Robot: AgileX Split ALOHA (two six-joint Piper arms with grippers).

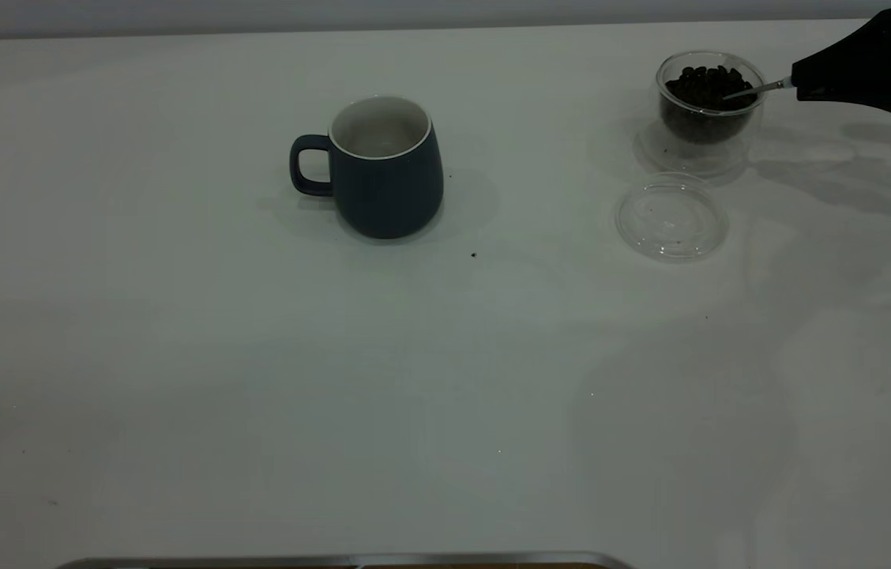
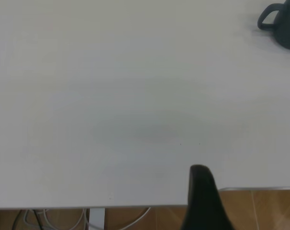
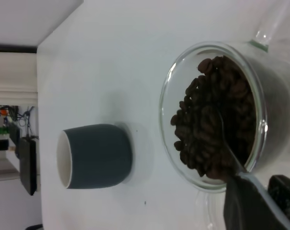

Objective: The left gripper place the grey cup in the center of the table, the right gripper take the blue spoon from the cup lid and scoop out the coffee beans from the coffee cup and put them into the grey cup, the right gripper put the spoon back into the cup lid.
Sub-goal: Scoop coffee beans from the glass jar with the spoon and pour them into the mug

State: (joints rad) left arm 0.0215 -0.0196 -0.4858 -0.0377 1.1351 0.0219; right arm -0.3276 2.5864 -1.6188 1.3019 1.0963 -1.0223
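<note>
One scoop underway: right gripper [image 1: 797, 83], clamped on blue spoon [image 1: 757, 88], dips bowl into coffee beans [image 1: 708, 85] inside coffee cup [image 1: 708, 107]. Grey cup [image 1: 382, 167] stands well left of coffee cup; cup lid [image 1: 671, 217] just before it. Next: lift level, carry to grey cup. Left gripper [image 2: 202, 201] parked, grip state unclear.

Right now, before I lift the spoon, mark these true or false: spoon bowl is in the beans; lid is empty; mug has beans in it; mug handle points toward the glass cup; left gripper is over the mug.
1. The spoon has its bowl in the beans. True; the right gripper holds it at the glass cup.
2. The lid is empty. True.
3. The mug has beans in it. False; its inside shows only white.
4. The mug handle points toward the glass cup. False; it points away from it.
5. The left gripper is over the mug. False; it sits back near the table edge.
</note>
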